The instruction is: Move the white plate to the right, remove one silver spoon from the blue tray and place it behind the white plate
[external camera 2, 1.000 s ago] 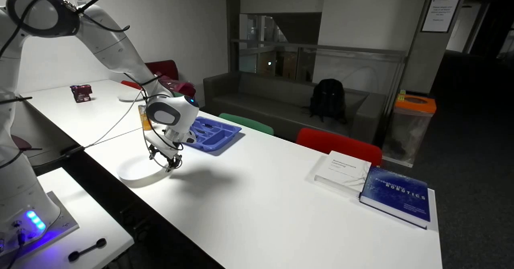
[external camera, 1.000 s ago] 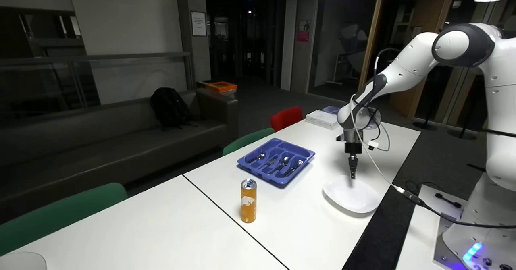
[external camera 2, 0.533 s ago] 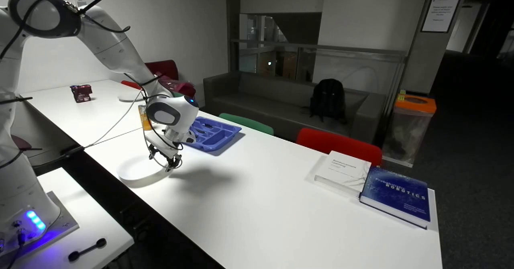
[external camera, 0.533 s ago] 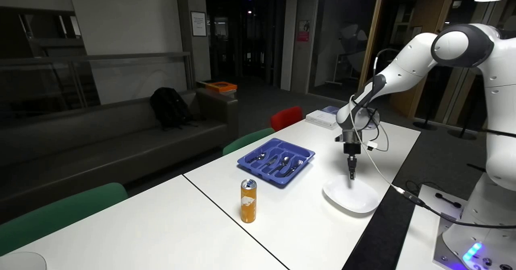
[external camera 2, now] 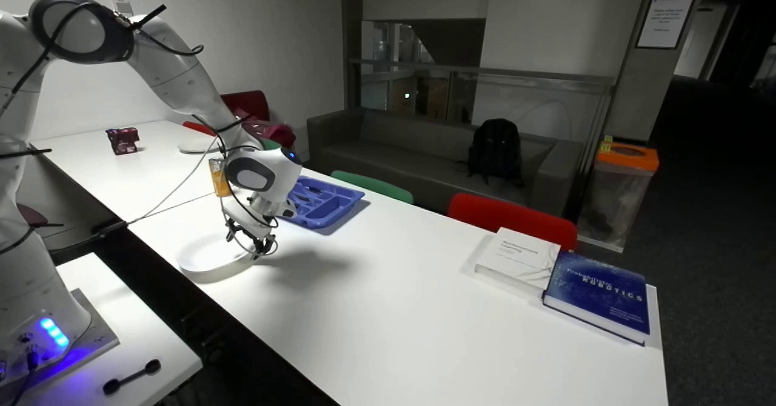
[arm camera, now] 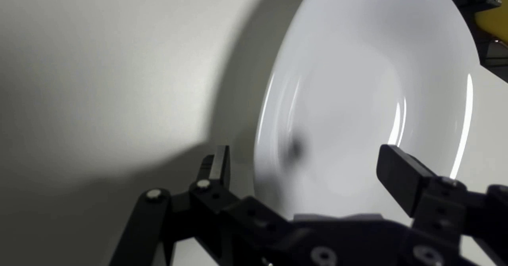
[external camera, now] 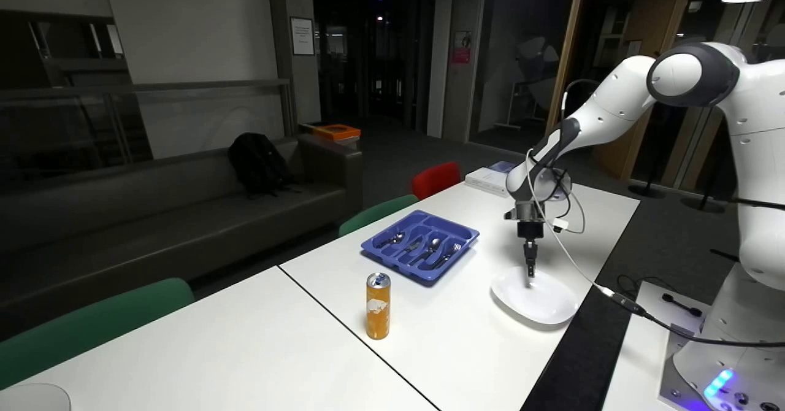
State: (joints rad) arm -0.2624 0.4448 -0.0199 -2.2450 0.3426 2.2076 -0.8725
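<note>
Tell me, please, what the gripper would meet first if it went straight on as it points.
Likely the white plate: the open gripper points down with one finger above the plate's inside and one outside its rim; depth is unclear.

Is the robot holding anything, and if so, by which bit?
Nothing is held. The fingers are wide apart; in the wrist view, one shows over the white plate, the other outside its rim.

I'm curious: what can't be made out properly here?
Blue tray: partly hidden by the robot's wrist in an exterior view.
White plate: cut off by the wrist view's top edge, partly covered by the pincer.
Pale round item: cut off by an exterior view's left and bottom edges.
Framed notice: text too small in both exterior views.
</note>
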